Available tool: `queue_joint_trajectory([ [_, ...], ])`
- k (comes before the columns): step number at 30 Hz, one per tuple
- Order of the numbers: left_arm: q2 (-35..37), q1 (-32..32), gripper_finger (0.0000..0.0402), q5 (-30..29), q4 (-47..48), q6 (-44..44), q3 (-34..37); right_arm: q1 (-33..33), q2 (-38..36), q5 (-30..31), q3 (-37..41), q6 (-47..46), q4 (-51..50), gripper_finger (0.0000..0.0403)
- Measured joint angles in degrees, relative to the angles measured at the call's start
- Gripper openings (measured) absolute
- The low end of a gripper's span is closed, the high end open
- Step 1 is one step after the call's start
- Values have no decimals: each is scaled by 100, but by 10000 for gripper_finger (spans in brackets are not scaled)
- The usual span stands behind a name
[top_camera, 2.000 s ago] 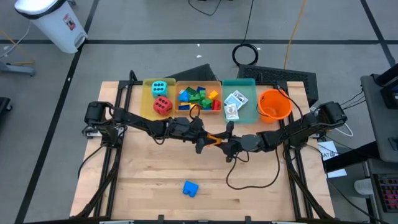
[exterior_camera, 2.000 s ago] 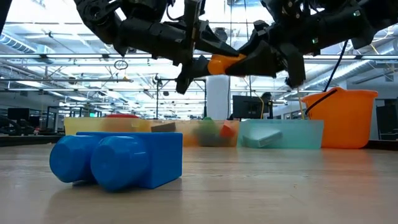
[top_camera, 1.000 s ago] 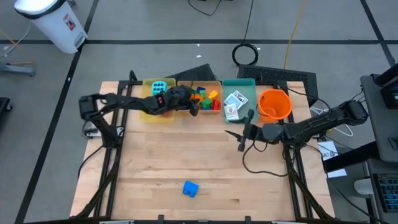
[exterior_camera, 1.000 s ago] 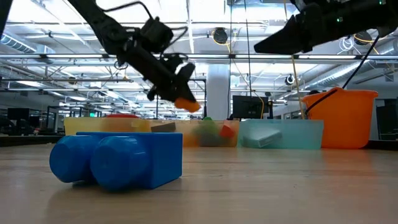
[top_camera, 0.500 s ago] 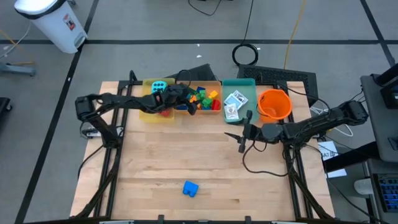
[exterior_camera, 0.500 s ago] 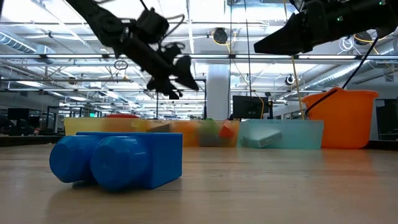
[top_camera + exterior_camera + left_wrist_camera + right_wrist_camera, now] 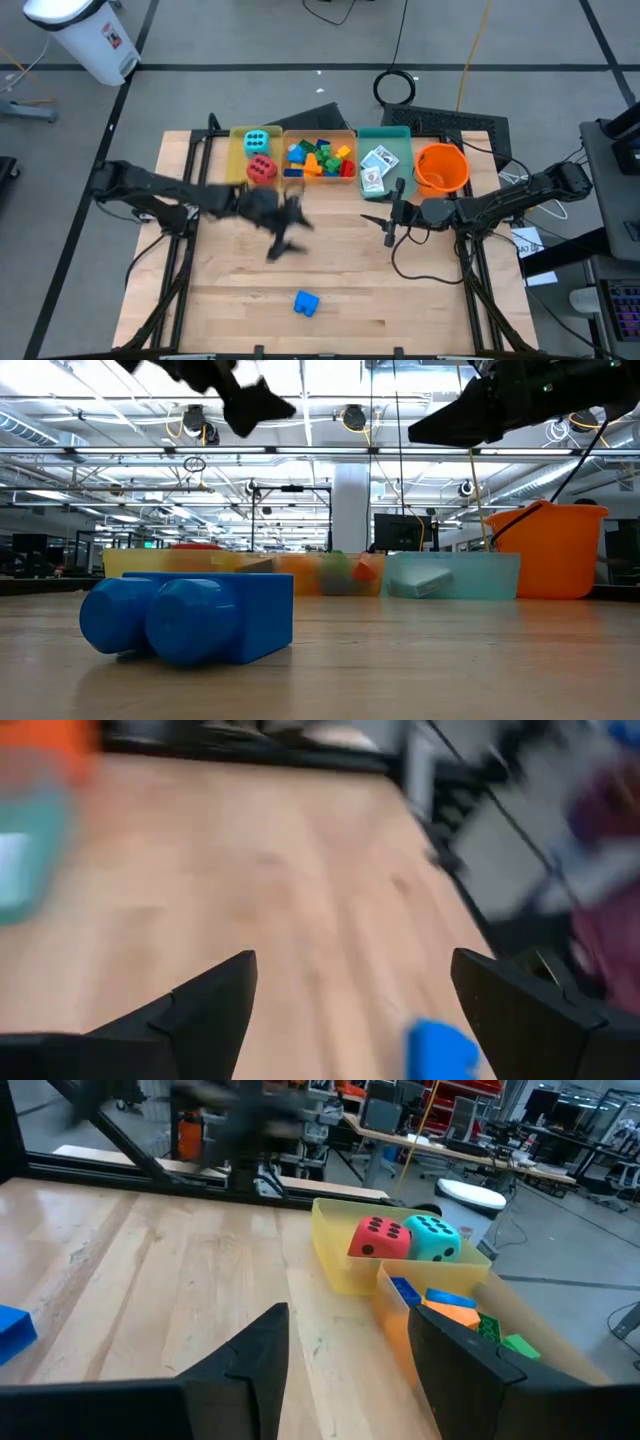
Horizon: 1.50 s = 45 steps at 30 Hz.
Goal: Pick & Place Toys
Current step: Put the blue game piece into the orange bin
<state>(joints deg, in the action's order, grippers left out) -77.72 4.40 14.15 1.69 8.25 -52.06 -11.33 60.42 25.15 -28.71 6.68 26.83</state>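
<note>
With its fingers apart and empty, the left gripper (image 7: 285, 235) hangs mid-table; the blue brick (image 7: 306, 302) lies at its 6 o'clock. Descend squarely over it. The right gripper (image 7: 390, 215) waits, spread, near the teal tray (image 7: 403, 134).

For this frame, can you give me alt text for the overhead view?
A lone blue brick lies near the wooden table's front edge, with the left gripper open mid-table above it. Dice, bricks and card packs fill three trays along the back; the right gripper waits open beside the orange bucket.
</note>
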Motion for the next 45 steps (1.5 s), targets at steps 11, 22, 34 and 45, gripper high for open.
queue_joint_trajectory([
  [11,-1569,2431,322,-1256,-370,-48,33,-2,2,-28,-4,-2,175,177],
  [22,-2854,2607,268,-1213,-1632,537,20,-4,2,-599,-4,-208,345,172],
  [34,-2862,1316,186,-2027,-2003,-1519,42,-4,2,-602,-4,12,405,176],
  [45,-1662,427,178,-2230,-1850,-426,9,-179,1026,-801,-158,-837,404,258],
])
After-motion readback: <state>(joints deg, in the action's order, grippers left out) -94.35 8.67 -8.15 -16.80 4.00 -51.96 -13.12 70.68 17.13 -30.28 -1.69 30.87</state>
